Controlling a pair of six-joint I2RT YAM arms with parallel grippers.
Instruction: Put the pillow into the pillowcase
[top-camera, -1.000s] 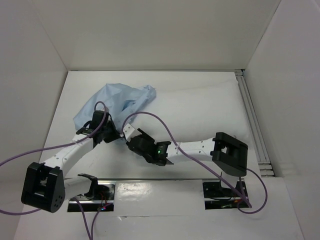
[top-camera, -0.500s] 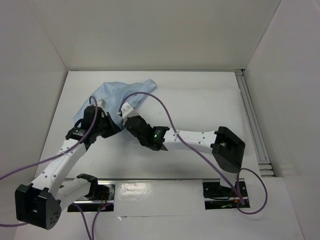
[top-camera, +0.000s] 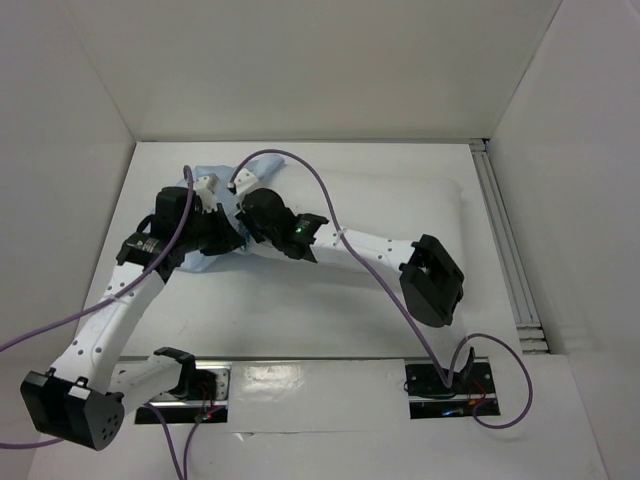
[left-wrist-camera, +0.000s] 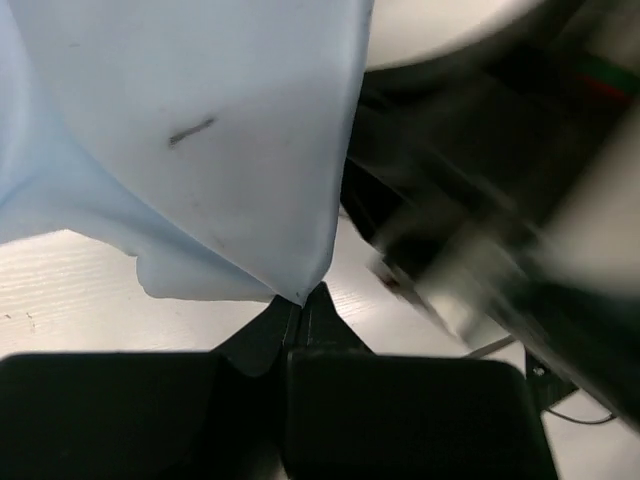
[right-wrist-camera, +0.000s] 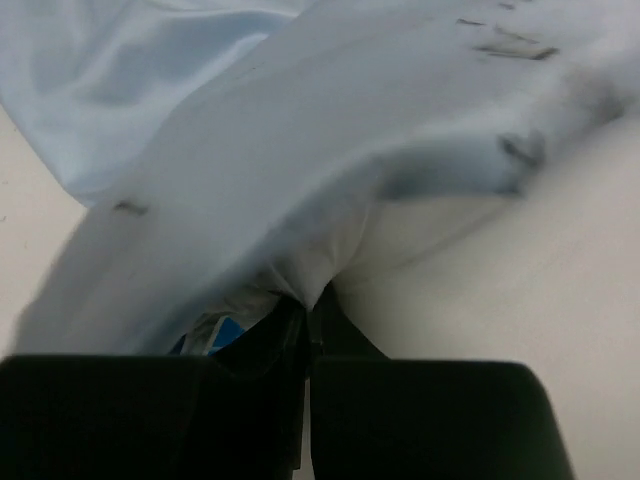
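Blue pillowcase, at ten o'clock overhead, is pinched by left gripper and white pillow by right gripper (both clamped tight), probably to get the pillow into its mouth.

White table, seen from above: plump white pillow lay across centre & right of frame, w/ light blue pillowcase bunched at its upper-left end. Metal rail ran along the right edge; left arm base & right arm base sat at btm.
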